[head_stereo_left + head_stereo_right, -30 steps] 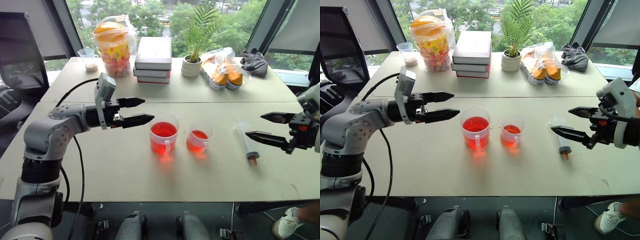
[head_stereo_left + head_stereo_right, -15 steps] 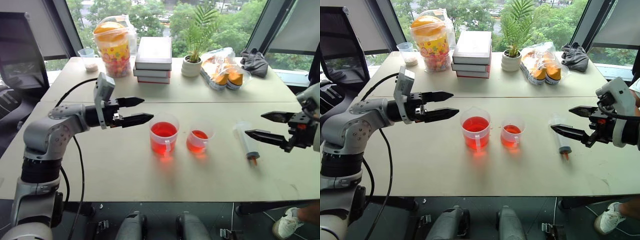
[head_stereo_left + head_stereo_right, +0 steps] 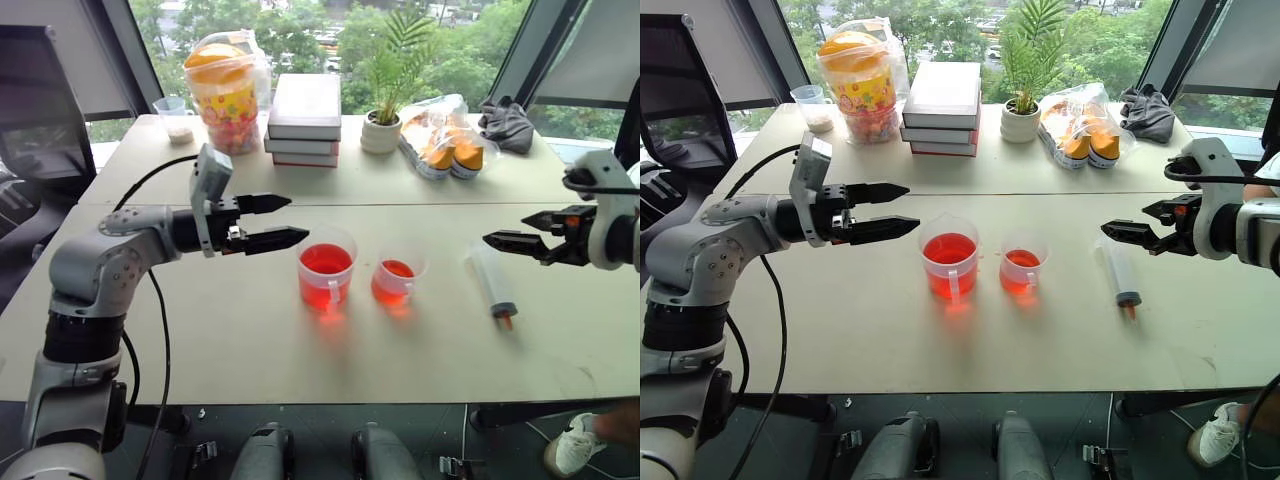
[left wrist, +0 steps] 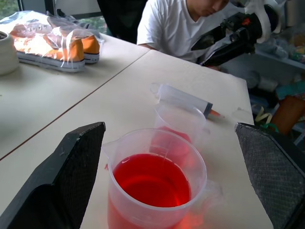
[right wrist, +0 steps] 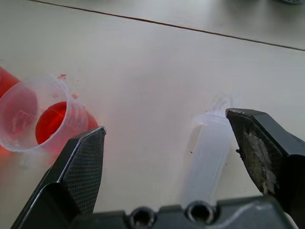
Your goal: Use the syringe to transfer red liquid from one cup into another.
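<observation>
- On the pale table [image 3: 250,340], larger beaker [image 3: 326,272] sits near the middle, roughly half full of red liquid [image 3: 326,262]; using it as landmark.
- Smaller beaker [image 3: 398,280] just to the right of the larger beaker, close but apart, a little red liquid in its bottom.
- Syringe [image 3: 492,280] lies flat on the table, right of the larger beaker, beyond the smaller one, orange tip toward the near table edge. Nothing grips it.
- Left gripper [image 3: 278,220] hovers just left of the larger beaker, pointing at it, level; fingers spread apart, empty. Left wrist view: beaker sits between the two fingers, no contact.
- Right gripper [image 3: 1132,228] far right of the larger beaker, above the syringe's far end, fingers wide apart, nothing held. Right wrist view: syringe barrel [image 5: 207,157] lies on the table below, between the fingers.
- Behind the larger beaker, across the table seam: book stack [image 3: 306,119], potted plant [image 3: 384,115], snack tub [image 3: 228,95], bagged shoes [image 3: 445,140], small cup with white contents [image 3: 177,118].
- Person in white shirt [image 4: 171,24] shows in the left wrist view, beyond the table.
</observation>
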You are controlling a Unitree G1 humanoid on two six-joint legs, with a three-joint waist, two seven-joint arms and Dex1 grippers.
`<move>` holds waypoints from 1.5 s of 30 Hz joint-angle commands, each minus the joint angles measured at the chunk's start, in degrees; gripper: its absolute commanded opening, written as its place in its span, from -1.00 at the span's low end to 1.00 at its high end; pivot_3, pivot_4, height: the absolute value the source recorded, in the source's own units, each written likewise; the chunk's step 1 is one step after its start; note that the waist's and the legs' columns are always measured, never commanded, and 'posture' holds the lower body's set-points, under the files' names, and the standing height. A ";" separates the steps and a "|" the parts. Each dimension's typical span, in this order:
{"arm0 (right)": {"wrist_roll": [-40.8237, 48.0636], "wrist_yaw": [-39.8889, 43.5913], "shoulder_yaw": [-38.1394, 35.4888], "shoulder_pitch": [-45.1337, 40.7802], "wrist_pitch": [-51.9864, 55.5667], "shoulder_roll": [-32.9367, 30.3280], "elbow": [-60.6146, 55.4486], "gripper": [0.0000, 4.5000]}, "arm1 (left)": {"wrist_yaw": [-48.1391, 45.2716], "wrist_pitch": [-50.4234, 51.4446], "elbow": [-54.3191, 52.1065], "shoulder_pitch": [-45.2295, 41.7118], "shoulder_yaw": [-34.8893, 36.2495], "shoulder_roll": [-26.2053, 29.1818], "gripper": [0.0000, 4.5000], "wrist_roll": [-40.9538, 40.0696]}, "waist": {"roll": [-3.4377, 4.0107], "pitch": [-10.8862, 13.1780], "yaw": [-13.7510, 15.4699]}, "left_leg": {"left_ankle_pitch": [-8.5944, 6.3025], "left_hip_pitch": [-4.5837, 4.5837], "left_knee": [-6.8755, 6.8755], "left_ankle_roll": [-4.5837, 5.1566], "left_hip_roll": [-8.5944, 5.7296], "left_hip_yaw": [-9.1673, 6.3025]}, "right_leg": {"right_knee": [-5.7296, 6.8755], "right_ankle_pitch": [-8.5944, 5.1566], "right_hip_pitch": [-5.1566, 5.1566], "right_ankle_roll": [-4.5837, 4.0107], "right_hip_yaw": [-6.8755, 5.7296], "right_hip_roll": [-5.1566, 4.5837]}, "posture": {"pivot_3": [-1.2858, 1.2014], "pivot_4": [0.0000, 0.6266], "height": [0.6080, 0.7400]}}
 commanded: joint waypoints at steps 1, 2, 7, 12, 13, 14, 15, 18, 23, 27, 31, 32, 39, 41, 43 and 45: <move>-3.85 -3.05 5.13 -5.98 3.83 3.04 6.89 0.97 | -0.31 -0.89 -1.55 -0.59 0.91 0.69 1.00 -0.31 | 0.00 0.00 0.06 | 0.00 -0.02 0.00 0.00 0.00 0.00 | -0.01 0.00 -0.01 0.00 0.00 0.00 | 0.03 -0.52 1.00; -5.14 -3.77 6.62 -7.38 4.28 4.13 9.44 0.97 | -0.28 -0.91 -1.80 -0.43 0.94 0.75 1.00 -0.33 | 0.00 0.00 0.09 | 0.00 -0.05 -0.01 0.00 0.00 0.00 | -0.01 0.00 -0.03 0.00 0.00 -0.01 | 0.03 -0.52 1.00; -11.45 -4.31 13.33 -11.15 1.88 7.77 20.84 0.97 | 0.43 -0.26 -2.37 -0.75 1.37 1.07 1.00 -0.70 | 0.00 0.00 0.23 | 0.00 -0.11 -0.01 0.00 -0.05 0.01 | -0.04 0.01 -0.05 0.01 -0.01 -0.05 | 0.03 -0.52 1.00; -16.28 -1.43 19.05 -13.72 -2.28 9.73 28.87 0.97 | 1.19 -0.39 -2.37 -0.91 0.98 1.14 1.00 -0.21 | 0.00 0.00 -0.02 | 0.00 -0.10 -0.02 0.01 -0.07 0.03 | -0.01 0.01 -0.08 0.02 -0.04 0.02 | 0.03 -0.52 1.00; -16.80 -1.18 19.56 -14.12 -2.24 10.22 29.42 0.97 | 1.09 -0.39 -2.49 -0.65 1.35 1.52 1.00 -0.38 | 0.00 0.00 -0.03 | 0.00 -0.09 -0.01 0.01 -0.07 0.03 | 0.00 0.01 -0.08 0.02 -0.04 0.05 | 0.03 -0.52 1.00; -17.42 -0.22 20.42 -14.63 -2.91 10.78 30.97 0.97 | 1.53 -0.23 -2.99 -0.47 1.47 1.48 1.00 -0.57 | 0.00 0.00 -0.04 | 0.00 -0.09 -0.01 0.01 -0.07 0.04 | 0.00 0.02 -0.08 0.03 -0.04 0.07 | 0.03 -0.52 1.00; -18.02 0.67 21.19 -15.03 -3.56 11.25 32.19 0.97 | 1.85 -0.17 -3.36 -0.23 1.62 1.51 1.00 -0.68 | 0.00 0.00 -0.13 | -0.01 -0.09 -0.02 0.01 -0.07 0.03 | 0.01 0.02 -0.08 0.03 -0.04 0.08 | 0.03 -0.52 1.00; -19.81 2.17 22.51 -15.92 -4.58 12.77 35.03 0.97 | 2.39 -0.29 -4.25 1.02 2.10 1.83 1.00 -0.82 | 0.00 0.00 -0.16 | -0.01 -0.08 -0.02 0.01 -0.06 0.04 | 0.01 0.02 -0.08 0.03 -0.03 0.10 | 0.03 -0.52 1.00; -22.31 5.03 24.61 -17.00 -5.94 13.66 36.77 0.39 | 3.16 0.50 -4.88 0.75 2.50 2.29 1.00 -1.53 | 0.00 0.00 -0.01 | -0.01 -0.09 -0.01 0.01 -0.06 0.04 | 0.01 0.02 -0.08 0.03 -0.04 0.10 | 0.03 -0.52 1.00; -23.75 6.49 24.87 -17.13 -6.40 14.01 37.38 -0.38 | 3.67 0.68 -5.06 0.22 2.19 1.84 1.00 -1.69 | 0.00 0.00 -0.02 | -0.01 -0.08 -0.01 0.01 -0.07 0.04 | 0.02 0.02 -0.08 0.04 -0.04 0.10 | 0.03 -0.52 1.00; -24.76 7.08 24.32 -17.30 -5.87 13.32 35.17 -0.38 | 3.24 0.32 -4.26 -0.62 1.83 1.98 1.00 -1.40 | 0.00 0.00 0.00 | -0.01 -0.08 -0.01 0.01 -0.07 0.04 | 0.01 0.02 -0.08 0.04 -0.04 0.10 | 0.03 -0.52 1.00; -24.97 6.86 23.76 -17.55 -6.08 12.96 34.06 -0.38 | 3.03 0.27 -3.94 -1.01 1.75 2.06 1.00 -1.33 | 0.00 0.00 0.00 | -0.01 -0.09 -0.02 0.01 -0.07 0.04 | 0.02 0.02 -0.08 0.04 -0.04 0.10 | 0.03 -0.52 1.00; -19.23 5.24 7.56 -16.69 -15.81 15.78 14.52 -0.38 | 1.27 -0.39 -0.52 -3.92 1.08 1.90 1.00 -0.48 | 0.03 0.01 -0.10 | 0.00 -0.10 -0.05 0.01 -0.06 0.05 | 0.08 0.03 -0.17 0.05 -0.03 0.13 | 0.03 -0.52 1.00; -14.92 3.36 0.47 -17.04 -19.91 20.87 7.69 -0.38 | 0.74 -0.53 0.86 -5.31 0.85 1.57 1.00 -0.37 | 0.01 0.01 -0.14 | -0.01 -0.09 -0.07 0.01 -0.02 0.03 | 0.08 0.03 -0.17 0.05 -0.03 0.18 | 0.03 -0.52 1.00; -12.03 2.00 -3.64 -17.19 -22.18 24.85 3.03 -0.38 | 0.26 -0.59 1.86 -6.26 0.66 1.42 1.00 -0.26 | 0.01 0.01 -0.10 | 0.00 -0.09 -0.07 0.00 0.01 0.01 | 0.11 0.03 -0.17 0.05 -0.03 0.22 | 0.03 -0.52 1.00; -8.21 1.70 -5.50 -17.09 -22.62 28.71 -1.26 -0.38 | -0.45 -0.84 2.82 -7.08 0.35 1.51 1.00 -0.02 | 0.01 0.01 0.03 | 0.00 -0.09 -0.07 0.00 0.01 0.00 | 0.13 0.03 -0.17 0.05 -0.03 0.20 | 0.03 -0.52 1.00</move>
